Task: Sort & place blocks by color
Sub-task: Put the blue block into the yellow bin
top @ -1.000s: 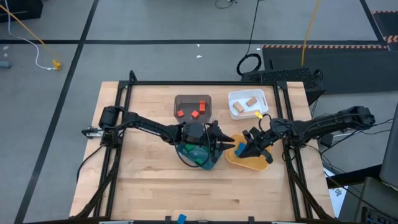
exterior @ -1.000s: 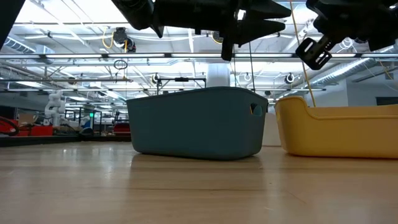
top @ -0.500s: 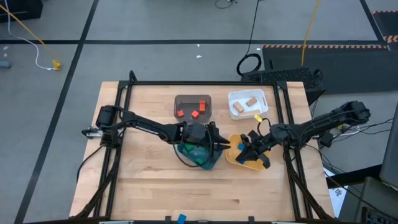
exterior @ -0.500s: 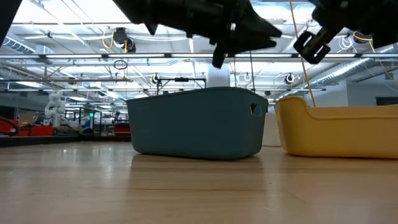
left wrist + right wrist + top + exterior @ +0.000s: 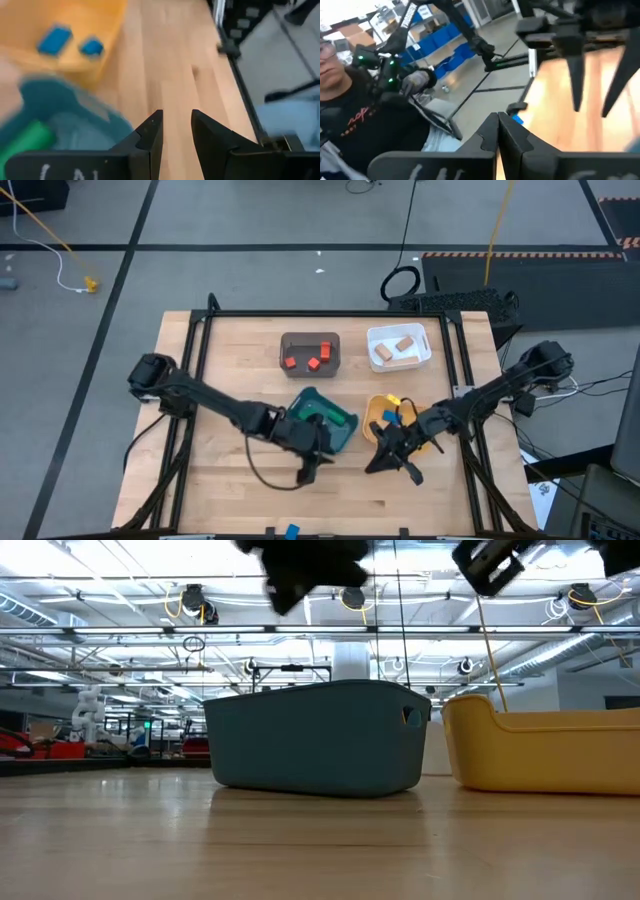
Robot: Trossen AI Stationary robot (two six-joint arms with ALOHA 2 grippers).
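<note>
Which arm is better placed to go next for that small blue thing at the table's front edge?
Left, probably. The left gripper hangs open and empty over the table's front middle, nearer the small blue thing than the right gripper, which is shut, just in front of the yellow tray.

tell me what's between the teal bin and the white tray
High view: only bare table; the yellow bin with blue blocks sits right of the teal bin, in front of the white tray.
</note>
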